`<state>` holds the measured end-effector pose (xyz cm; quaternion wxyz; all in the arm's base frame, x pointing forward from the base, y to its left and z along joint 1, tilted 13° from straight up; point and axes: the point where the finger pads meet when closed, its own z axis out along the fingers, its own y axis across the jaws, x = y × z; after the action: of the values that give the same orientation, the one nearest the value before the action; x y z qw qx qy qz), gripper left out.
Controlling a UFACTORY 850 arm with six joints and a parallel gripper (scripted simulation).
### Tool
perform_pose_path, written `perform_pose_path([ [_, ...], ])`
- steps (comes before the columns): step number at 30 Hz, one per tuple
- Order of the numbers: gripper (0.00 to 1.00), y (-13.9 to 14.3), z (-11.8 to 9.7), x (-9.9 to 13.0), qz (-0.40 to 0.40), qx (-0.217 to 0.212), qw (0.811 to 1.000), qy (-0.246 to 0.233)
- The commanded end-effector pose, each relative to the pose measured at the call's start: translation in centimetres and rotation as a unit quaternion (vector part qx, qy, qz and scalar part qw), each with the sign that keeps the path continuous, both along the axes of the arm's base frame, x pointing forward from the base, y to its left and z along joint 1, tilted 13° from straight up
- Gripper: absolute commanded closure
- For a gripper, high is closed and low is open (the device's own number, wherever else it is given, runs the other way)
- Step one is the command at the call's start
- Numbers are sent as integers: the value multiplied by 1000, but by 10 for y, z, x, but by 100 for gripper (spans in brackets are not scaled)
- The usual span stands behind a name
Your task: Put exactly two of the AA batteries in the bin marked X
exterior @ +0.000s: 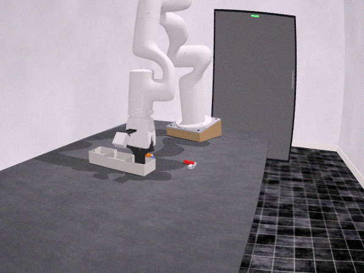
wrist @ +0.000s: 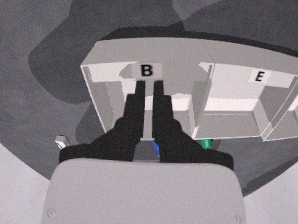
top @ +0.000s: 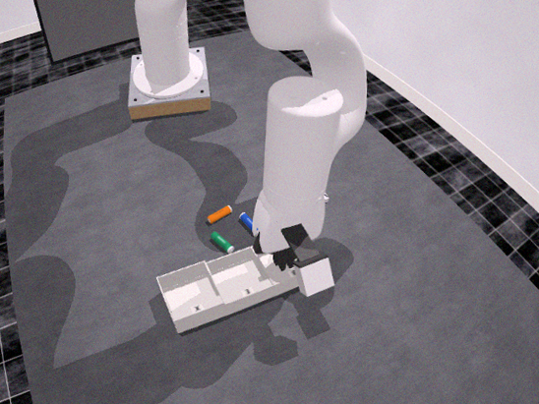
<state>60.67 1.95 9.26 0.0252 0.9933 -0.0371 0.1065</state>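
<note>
A long white bin [top: 201, 318] [exterior: 122, 166] [wrist: 100, 106] with three compartments lies on the grey mat. In the wrist view one end compartment is marked B [wrist: 147, 70] and the middle one E [wrist: 260, 76]; the third mark is out of view. My gripper [top: 280, 265] [exterior: 141, 157] [wrist: 149, 92] is partly open with nothing between the fingers, and its tips reach down into compartment B. An orange battery [top: 219, 214], a blue battery [top: 246, 220] [wrist: 156, 149] and a green battery [top: 222, 241] [wrist: 206, 143] lie on the mat just behind the bin. A red battery [exterior: 189, 161] lies further off.
A small white object [exterior: 192, 166] [wrist: 60, 141] lies beside the red battery. The arm's base [top: 170, 92] [exterior: 194, 130] stands at the back of the mat. A dark door panel [exterior: 254, 86] stands behind it. Tiled floor [exterior: 306, 214] borders the mat.
</note>
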Motion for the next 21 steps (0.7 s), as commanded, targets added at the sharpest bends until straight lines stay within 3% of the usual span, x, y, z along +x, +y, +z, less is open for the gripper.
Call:
perform_pose_path([
  [1,93,0,2,1,0,0,1000,-1],
  [21,93,2,25,-4,0,0,1000,-1],
])
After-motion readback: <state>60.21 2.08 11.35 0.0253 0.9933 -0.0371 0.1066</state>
